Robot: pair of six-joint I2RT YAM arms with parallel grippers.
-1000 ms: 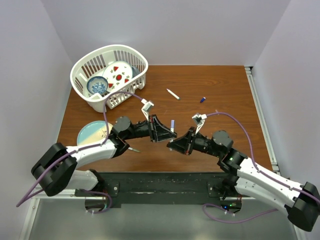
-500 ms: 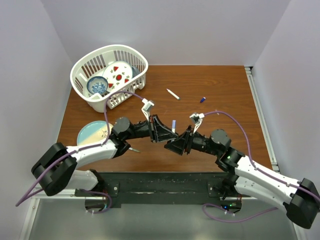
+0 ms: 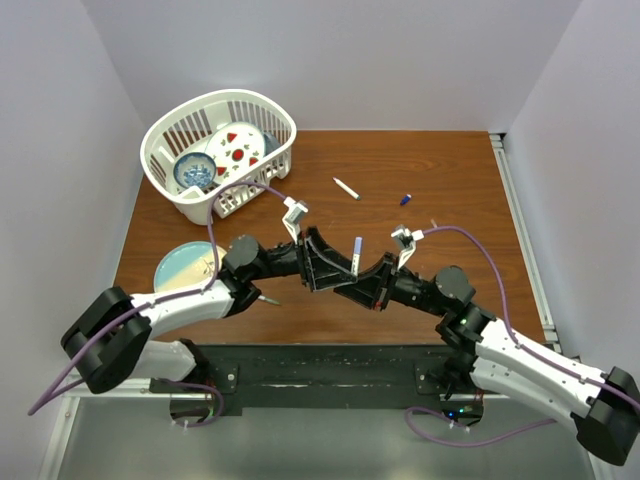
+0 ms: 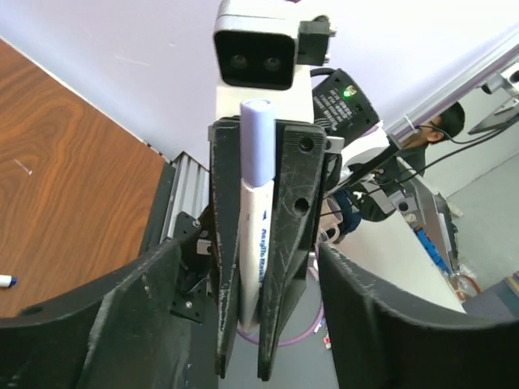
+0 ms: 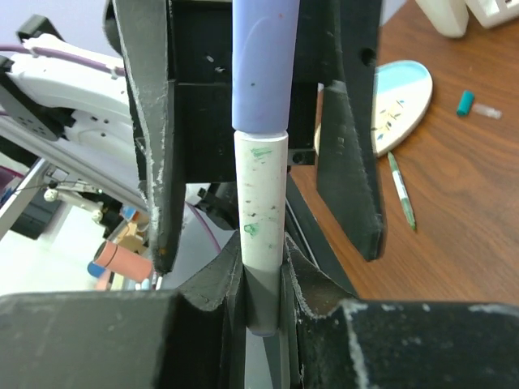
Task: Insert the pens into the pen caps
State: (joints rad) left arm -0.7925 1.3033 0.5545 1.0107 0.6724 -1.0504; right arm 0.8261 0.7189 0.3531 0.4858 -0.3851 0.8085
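While right gripper (image 5: 263,279) clamps the pen (image 5: 261,203) by its white barrel, left gripper (image 4: 250,247) stands wide around the purple cap (image 5: 263,65). Best: confirm cap seating, then back left off straight.

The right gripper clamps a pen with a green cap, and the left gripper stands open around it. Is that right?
No: the cap is purple, not green, as the right wrist view shows. The rest holds: the right gripper clamps the pen, and the left gripper stands open around it.
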